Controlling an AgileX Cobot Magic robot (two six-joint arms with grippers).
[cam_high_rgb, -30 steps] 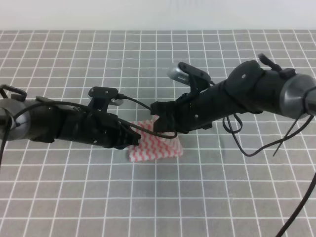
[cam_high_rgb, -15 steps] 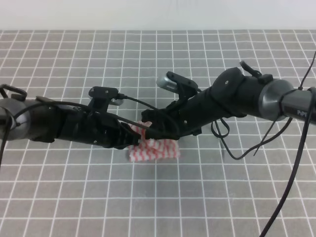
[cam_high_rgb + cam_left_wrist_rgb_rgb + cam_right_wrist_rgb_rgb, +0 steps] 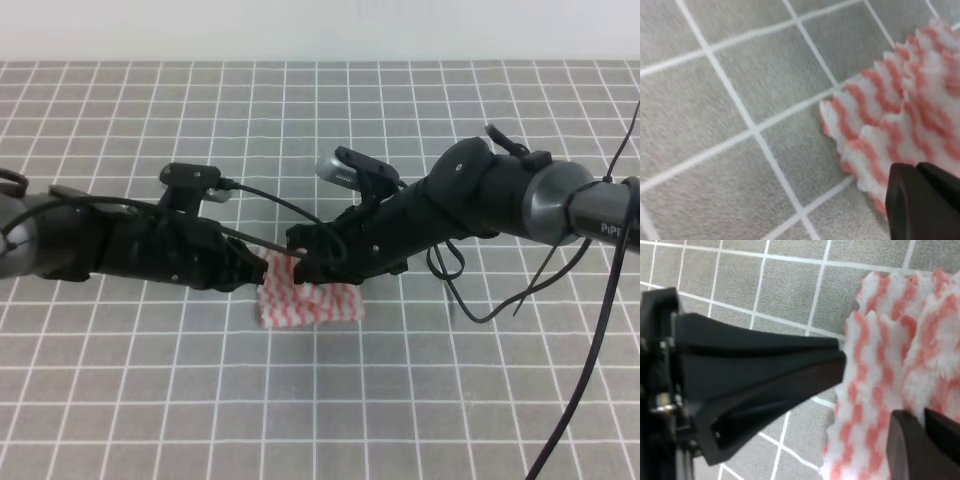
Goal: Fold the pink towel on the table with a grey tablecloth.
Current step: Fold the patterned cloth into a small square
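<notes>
Both tools, left (image 3: 262, 272) & right (image 3: 303, 268), at pink towel (image 3: 312, 300) top edge; grip state unclear.

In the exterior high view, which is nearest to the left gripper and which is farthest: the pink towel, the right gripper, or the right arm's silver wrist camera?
1. The pink towel, just right of the left gripper, at its tip.
2. The right gripper, a little further right, over the towel's upper edge.
3. The silver wrist camera, higher and further right, on the right arm.

High front view overlooks everything; both wrist views closely share the pink towel (image 3: 308, 302).
</notes>
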